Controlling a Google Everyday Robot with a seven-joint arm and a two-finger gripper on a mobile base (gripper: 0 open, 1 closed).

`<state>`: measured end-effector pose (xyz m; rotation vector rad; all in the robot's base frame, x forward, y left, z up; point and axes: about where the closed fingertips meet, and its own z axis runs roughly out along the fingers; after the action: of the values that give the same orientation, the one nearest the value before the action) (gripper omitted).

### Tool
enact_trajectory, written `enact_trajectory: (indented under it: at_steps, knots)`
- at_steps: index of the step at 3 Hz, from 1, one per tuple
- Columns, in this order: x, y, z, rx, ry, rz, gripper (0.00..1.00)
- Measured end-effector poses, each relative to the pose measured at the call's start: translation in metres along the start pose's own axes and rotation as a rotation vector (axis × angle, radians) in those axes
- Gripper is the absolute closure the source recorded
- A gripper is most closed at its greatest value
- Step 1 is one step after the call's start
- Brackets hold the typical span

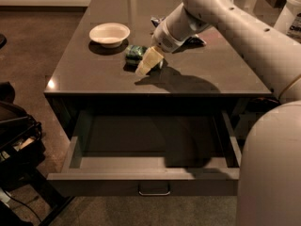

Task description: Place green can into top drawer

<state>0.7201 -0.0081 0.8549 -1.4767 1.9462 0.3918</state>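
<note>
The green can (135, 53) lies on its side on the dark countertop (207, 69), just right of the white bowl. My gripper (148, 63) reaches down from the white arm at the upper right. Its pale tip is right beside the can, at the can's right and front side, touching or nearly touching it. The top drawer (150, 142) is pulled wide open below the counter's front edge and is empty inside. Its silver bar handle (154, 190) is at the front centre.
A white bowl (109, 33) stands on the counter to the left of the can. A blue-and-white snack bag (194, 40) lies behind the arm. My white base (270, 173) fills the lower right. Dark equipment (16, 135) stands on the floor at the left.
</note>
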Motion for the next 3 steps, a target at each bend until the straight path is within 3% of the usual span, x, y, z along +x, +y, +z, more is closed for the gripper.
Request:
enact_trajectory:
  at_steps: [1, 3]
  knots:
    - [0.0002, 0.0002, 0.0003, -0.001, 0.000, 0.000, 0.18]
    - [0.0002, 0.0002, 0.0004, -0.001, 0.001, 0.000, 0.64]
